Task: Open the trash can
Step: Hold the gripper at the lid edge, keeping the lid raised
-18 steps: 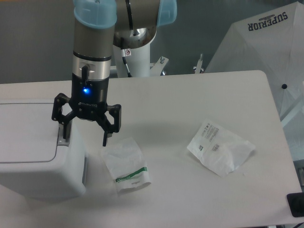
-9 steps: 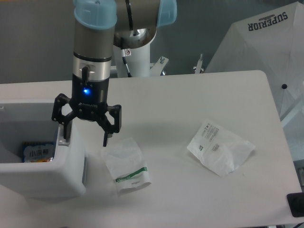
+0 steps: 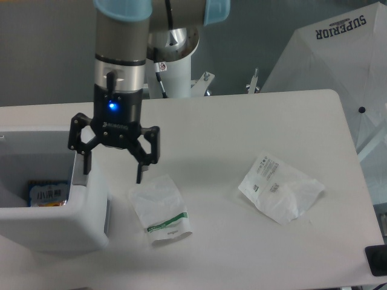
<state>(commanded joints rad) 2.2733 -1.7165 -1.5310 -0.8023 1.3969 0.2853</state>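
One gripper [image 3: 113, 170] spread wide, empty, above right rim of trash can [image 3: 57, 223]; can open, packet [image 3: 47, 194] inside.

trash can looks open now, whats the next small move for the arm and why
Probably lift straight up and clear. The trash can shows its inside, with a packet at the bottom, so the job looks done. The open gripper hangs over its right edge, holding nothing, near a white bag.

Even, soft overhead light, faint shadows on the table [image 3: 242, 133], and perhaps slightly soft focus throughout.
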